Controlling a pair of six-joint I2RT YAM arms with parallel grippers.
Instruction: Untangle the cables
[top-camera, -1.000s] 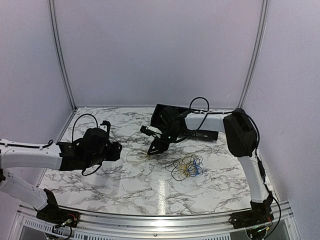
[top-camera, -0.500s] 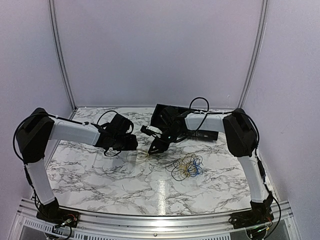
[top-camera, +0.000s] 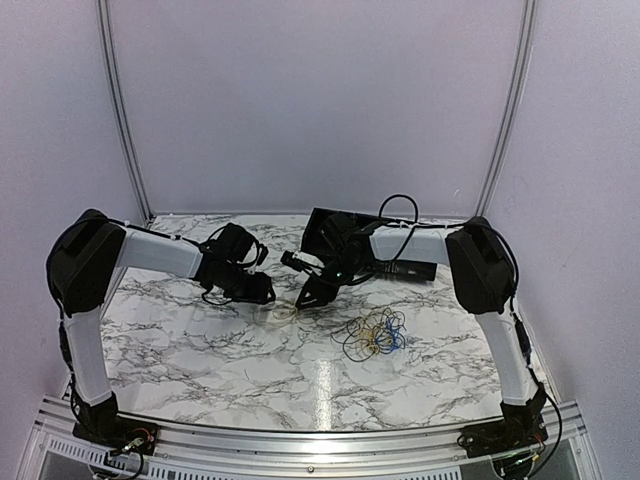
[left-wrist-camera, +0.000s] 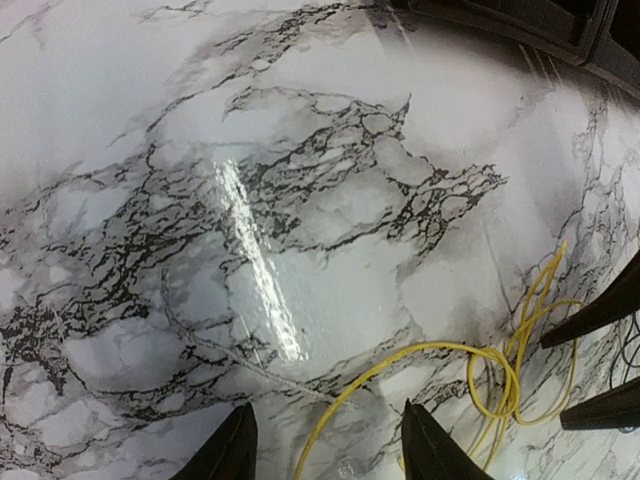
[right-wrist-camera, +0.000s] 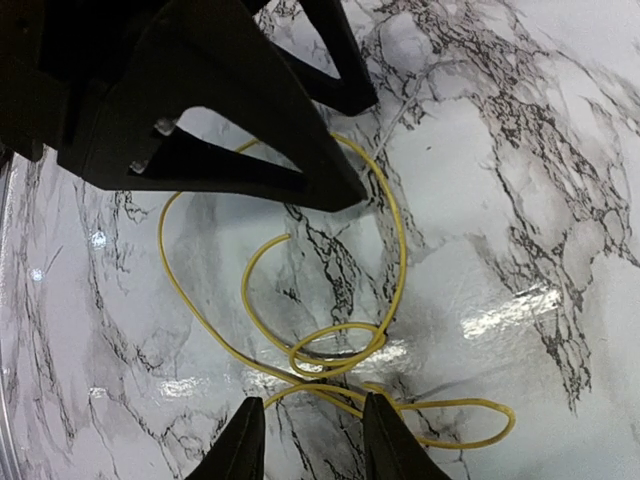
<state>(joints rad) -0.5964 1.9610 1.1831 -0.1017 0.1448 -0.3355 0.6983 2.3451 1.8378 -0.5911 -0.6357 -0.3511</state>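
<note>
Reaching in: two white-and-black robot arms meet over the far middle of the grey-veined white marble counter (top-camera: 190, 350). The left fingers (top-camera: 266, 295) and the right fingers (top-camera: 308, 297) point towards each other, near but not touching.

Left fingers: apart, with nothing clamped. In the left wrist view the two black tips sit low over the counter, and a strand of the thin yellow wire (left-wrist-camera: 420, 350) runs up between them.

Right fingers: apart, also gripping nothing. The right wrist view shows both tips just above the counter, with crossing strands of the thin yellow wire lying in the gap between them. The left arm's black fingers fill the top of that view.

Thin yellow wire: it lies flat on the counter directly below and between the two sets of fingers, in a few open loops that cross one another. One free end curls inside the widest loop.

Tangle: a small knot of blue, black and yellow wires (top-camera: 375, 333) lies on the counter to the right of the fingers and nearer the front edge. From above I cannot tell whether any strand joins it to the thin yellow wire.

Backdrop: plain pale walls (top-camera: 320, 100) framed by metal posts.
</note>
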